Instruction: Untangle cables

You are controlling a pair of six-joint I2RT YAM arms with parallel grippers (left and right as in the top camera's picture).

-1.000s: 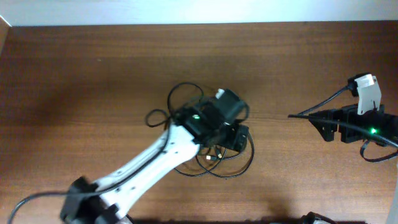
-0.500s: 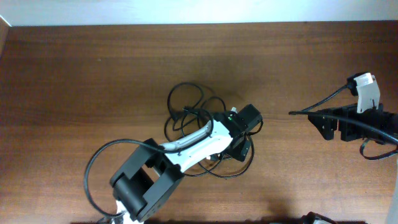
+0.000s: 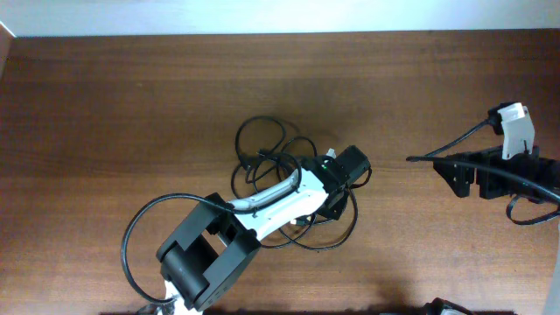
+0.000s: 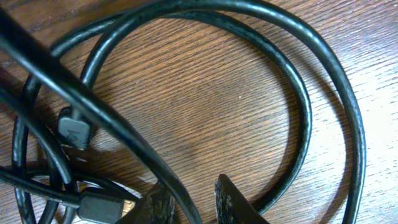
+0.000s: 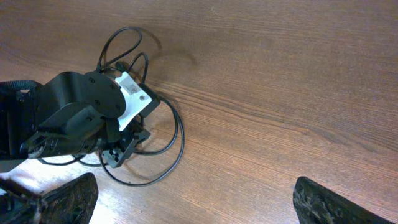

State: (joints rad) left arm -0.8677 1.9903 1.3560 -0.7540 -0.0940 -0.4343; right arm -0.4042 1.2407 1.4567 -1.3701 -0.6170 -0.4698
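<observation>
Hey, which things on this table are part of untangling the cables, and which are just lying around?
Part of the job:
cables
left gripper, a cord between its fingers
right gripper, open, off to the side

Not part of it:
table
arm cable, the thick loop on the left arm

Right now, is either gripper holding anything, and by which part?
The left gripper is still closing on one strand of the cables along its plain run, not a plug. The right gripper is open, holding nothing.
</observation>
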